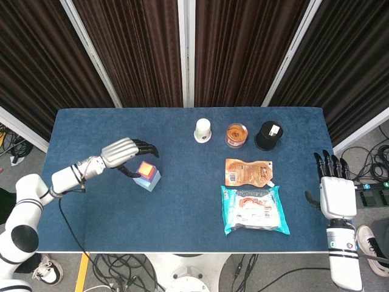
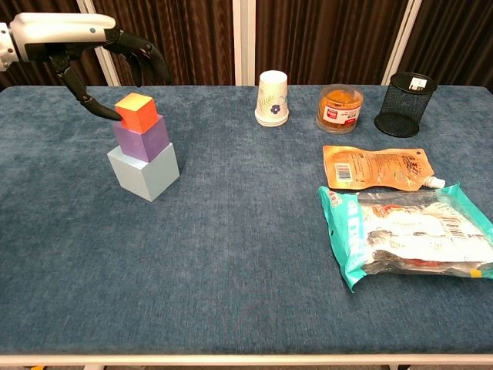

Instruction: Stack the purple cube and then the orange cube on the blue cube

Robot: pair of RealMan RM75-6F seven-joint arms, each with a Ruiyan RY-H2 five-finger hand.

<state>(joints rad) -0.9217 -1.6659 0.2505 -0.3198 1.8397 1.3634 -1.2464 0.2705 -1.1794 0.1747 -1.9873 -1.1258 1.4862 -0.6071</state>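
The blue cloth-covered table (image 2: 231, 254) carries the whole scene. On its left part a tower is seen: the large pale blue cube (image 2: 144, 170) at the bottom, the medium purple cube (image 2: 141, 139) on it, and the small orange cube (image 2: 135, 112) on top, each turned a little against the one below. The task is judged to be essentially done, since both cubes are stacked in the order asked; only the clearing of the hand is left.

The left hand (image 2: 92, 58) is spread out just beside and above the orange cube, nothing being held; in the chest view the thumb tip is seen at the cube's left face, and whether it touches cannot be told. The right hand (image 1: 331, 190) is held off the table's right edge, fingers straight and apart, empty.

The tower's three levels are made plain only by the chest view; from the head view they are largely collapsed into one patch (image 1: 146, 175). The right hand is shown by the head view alone. Well apart to the right lie a teal snack packet (image 2: 408, 235) and an orange pouch (image 2: 376, 167).
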